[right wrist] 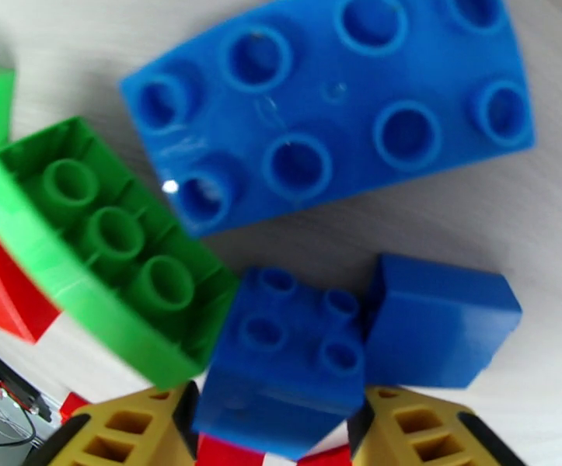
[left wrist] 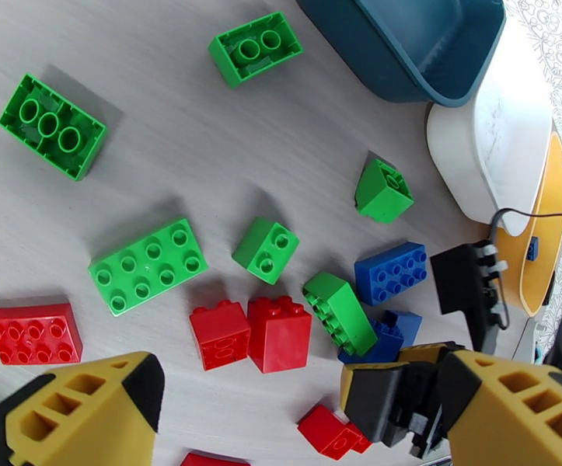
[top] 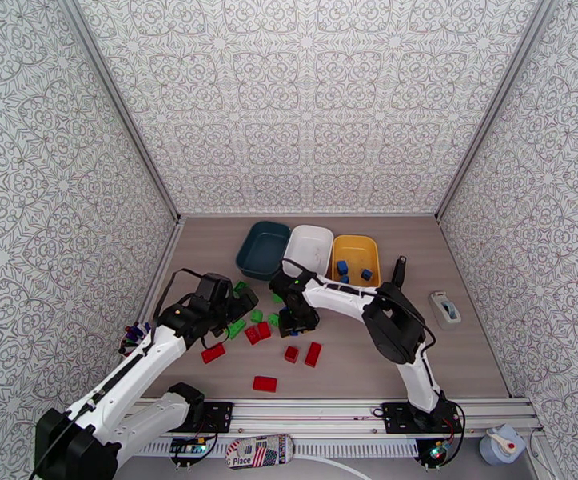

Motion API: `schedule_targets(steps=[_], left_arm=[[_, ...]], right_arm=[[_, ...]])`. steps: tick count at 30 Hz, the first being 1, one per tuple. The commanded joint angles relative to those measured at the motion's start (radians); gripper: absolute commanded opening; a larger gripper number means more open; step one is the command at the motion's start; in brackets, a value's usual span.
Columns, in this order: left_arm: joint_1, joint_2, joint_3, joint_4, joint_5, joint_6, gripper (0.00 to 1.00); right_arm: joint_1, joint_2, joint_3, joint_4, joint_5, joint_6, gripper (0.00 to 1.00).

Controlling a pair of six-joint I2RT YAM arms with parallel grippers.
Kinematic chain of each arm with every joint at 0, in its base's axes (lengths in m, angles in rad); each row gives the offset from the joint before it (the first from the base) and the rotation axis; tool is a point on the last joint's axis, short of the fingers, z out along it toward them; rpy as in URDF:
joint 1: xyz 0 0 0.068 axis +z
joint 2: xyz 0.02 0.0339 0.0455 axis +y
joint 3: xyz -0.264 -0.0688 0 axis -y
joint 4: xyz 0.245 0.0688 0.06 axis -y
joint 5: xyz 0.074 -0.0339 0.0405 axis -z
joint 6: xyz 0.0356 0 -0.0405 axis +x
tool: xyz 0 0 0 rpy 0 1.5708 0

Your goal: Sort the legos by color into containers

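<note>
Red, green and blue legos lie scattered on the table in front of the teal tub (top: 263, 250), white tub (top: 308, 248) and yellow tub (top: 355, 258); the yellow one holds blue bricks (top: 342, 268). My right gripper (right wrist: 281, 421) is low over the pile, shut on a small blue brick (right wrist: 288, 359), beside a large blue brick (right wrist: 327, 110) and an upturned green brick (right wrist: 109, 242). My left gripper (left wrist: 296, 390) hangs open above red bricks (left wrist: 281, 333) and green bricks (left wrist: 148, 266). In the top view the left gripper (top: 237, 302) is just left of the right gripper (top: 292, 320).
A pink cup of pens (top: 133, 336) stands at the table's left edge. A small white device (top: 446, 308) lies at the right. More red bricks (top: 265, 383) lie near the front rail. Patterned walls close in the table on three sides.
</note>
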Motion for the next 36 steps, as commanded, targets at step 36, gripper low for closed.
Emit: schedule_targets(steps=[36], left_arm=[[-0.153, 0.566, 0.502, 0.157, 0.137, 0.137, 0.99]], right_arm=[[-0.400, -0.292, -0.007, -0.100, 0.070, -0.081, 0.24]])
